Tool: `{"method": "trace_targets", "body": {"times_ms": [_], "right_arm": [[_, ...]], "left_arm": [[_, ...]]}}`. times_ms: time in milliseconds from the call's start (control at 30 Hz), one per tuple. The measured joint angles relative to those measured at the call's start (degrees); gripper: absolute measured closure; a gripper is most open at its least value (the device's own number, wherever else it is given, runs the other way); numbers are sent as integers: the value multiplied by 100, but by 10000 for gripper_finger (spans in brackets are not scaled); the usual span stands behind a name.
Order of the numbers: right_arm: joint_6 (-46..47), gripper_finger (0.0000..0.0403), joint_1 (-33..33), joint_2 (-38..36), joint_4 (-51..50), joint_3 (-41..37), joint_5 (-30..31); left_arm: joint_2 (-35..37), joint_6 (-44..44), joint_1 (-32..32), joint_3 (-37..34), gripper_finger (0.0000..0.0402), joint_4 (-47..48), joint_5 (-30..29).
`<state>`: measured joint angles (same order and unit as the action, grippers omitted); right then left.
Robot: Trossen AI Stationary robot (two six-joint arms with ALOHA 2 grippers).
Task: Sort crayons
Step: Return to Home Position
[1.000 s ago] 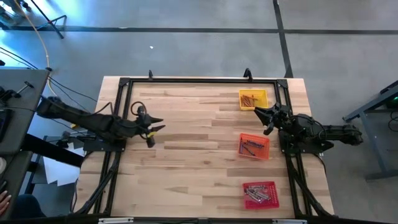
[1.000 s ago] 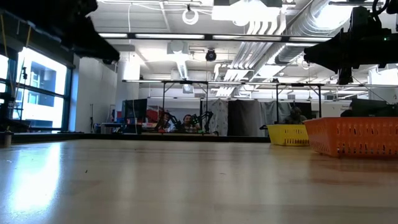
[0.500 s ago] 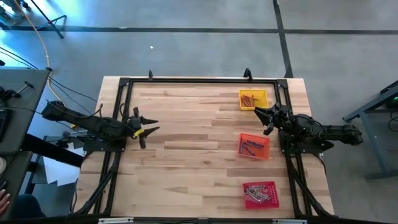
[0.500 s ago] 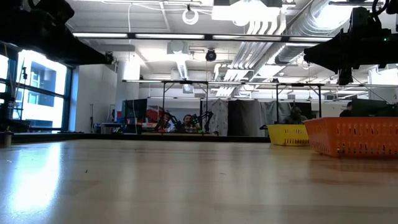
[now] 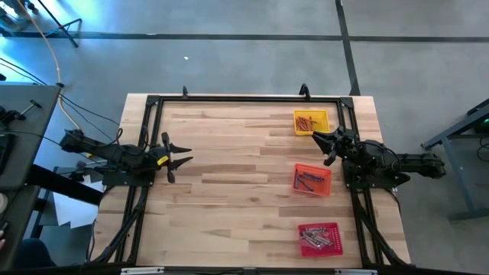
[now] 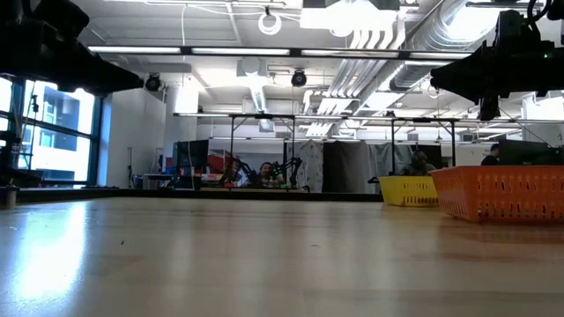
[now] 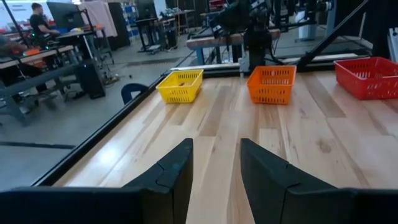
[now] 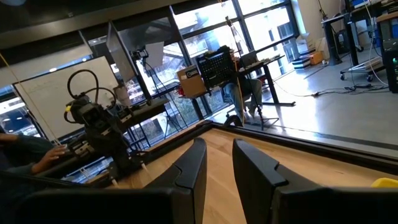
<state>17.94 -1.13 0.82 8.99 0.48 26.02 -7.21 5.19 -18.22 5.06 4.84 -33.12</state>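
Since all the crayons [image 5: 309, 182] lie in the trays, both arms hang empty.
The left gripper [image 5: 174, 159] is partly open, far from them; the right gripper [image 5: 319, 138], jaws apart, sits between the yellow tray [image 5: 296, 116] and orange tray [image 5: 297, 169]. Crayons look light and stiff and could snap; pinch one at its middle.

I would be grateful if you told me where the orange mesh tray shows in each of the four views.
High view: the orange tray sits at the right, just below the yellow tray.
Low view: far right, nearer than the yellow tray.
Left wrist view: in the distance, beside the yellow tray.
Right wrist view: not in it.
Shared landmark: the yellow tray next to it.
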Motion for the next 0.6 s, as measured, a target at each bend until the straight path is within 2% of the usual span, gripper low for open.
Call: {"method": "trace_targets", "body": {"times_ms": [600], "right_arm": [[-1, 329, -2, 2, -19, -1, -2]], "left_arm": [[702, 107, -63, -162, 284, -13, 101]]}}
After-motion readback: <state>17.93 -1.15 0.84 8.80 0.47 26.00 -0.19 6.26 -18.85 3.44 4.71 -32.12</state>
